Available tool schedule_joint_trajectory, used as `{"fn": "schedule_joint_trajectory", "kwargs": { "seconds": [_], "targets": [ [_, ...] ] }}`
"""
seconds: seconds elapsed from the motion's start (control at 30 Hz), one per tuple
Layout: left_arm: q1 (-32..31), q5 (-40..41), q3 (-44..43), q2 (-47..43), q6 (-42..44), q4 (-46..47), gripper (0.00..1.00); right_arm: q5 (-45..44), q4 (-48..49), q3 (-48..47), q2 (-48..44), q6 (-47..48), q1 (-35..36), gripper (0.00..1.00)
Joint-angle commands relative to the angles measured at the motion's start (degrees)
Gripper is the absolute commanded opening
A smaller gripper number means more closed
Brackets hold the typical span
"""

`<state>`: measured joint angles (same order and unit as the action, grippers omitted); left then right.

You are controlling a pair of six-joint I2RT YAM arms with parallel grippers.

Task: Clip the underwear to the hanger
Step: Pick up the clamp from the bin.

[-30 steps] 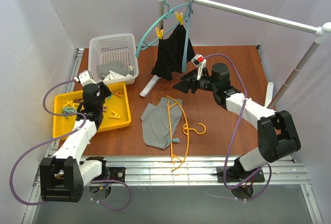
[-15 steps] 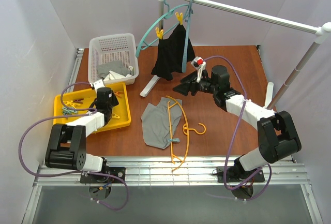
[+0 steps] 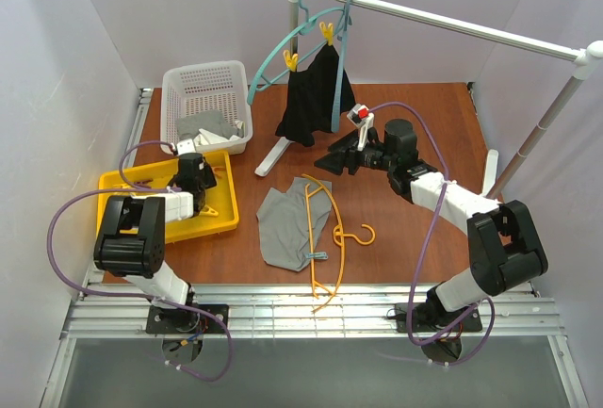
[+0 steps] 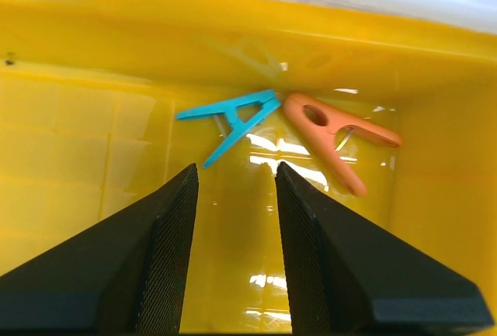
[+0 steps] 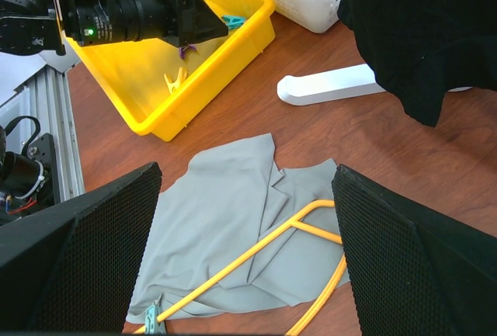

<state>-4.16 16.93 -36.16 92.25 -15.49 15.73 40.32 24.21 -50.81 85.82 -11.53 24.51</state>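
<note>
The grey underwear (image 3: 281,229) lies flat on the brown table, also seen in the right wrist view (image 5: 225,219). The yellow-orange hanger (image 3: 327,229) lies across its right side (image 5: 256,252). A teal clip (image 3: 317,256) sits on the hanger's bar at the garment's near edge (image 5: 153,322). My right gripper (image 3: 332,158) is open and empty, hovering above the far side of the underwear (image 5: 247,171). My left gripper (image 3: 203,177) is open and empty, low inside the yellow tray (image 4: 235,173). Just ahead of it lie a teal clip (image 4: 229,119) and an orange clip (image 4: 334,138).
The yellow tray (image 3: 219,221) with loose clips stands at the left. A white basket (image 3: 203,83) with grey cloth is behind it. A black garment (image 3: 311,97) hangs from a teal hanger with yellow clips on the white rail (image 3: 443,22). The rail's foot (image 3: 273,155) rests near the underwear.
My left arm has folded back and its gripper has moved towards the tray's far right corner, lower in the tray. My right gripper has hardly moved.
</note>
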Motion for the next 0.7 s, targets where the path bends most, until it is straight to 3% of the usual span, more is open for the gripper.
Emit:
{"fn": "schedule_joint_trajectory", "kwargs": {
  "seconds": [0.0,0.2,0.4,0.53,0.6,0.67],
  "targets": [
    [-0.23,-4.62,-0.58,-2.06,1.77,3.08,0.36,0.64,2.34,-1.14,0.31,0.72,0.27,0.81],
    [-0.76,-9.28,-1.27,-4.71,-0.77,1.77,0.45,1.17,2.34,-1.22,1.19,0.46,0.27,0.81],
    [-0.93,-11.22,-9.08,3.28,-1.83,-4.29,0.49,1.08,2.51,-0.61,0.49,0.63,0.36,0.81],
    [-0.93,-9.64,-14.02,7.94,-2.53,-10.27,0.43,0.55,2.51,-0.17,-0.22,1.07,0.27,0.81],
    [-1.02,-8.85,-14.20,8.30,-2.97,-11.50,0.36,0.29,2.43,-0.26,-0.48,1.33,0.36,0.81],
    [-1.20,-8.67,-12.89,6.82,-3.15,-11.33,0.35,0.29,2.51,-0.35,-0.04,1.42,0.27,0.81]
  ]
}}
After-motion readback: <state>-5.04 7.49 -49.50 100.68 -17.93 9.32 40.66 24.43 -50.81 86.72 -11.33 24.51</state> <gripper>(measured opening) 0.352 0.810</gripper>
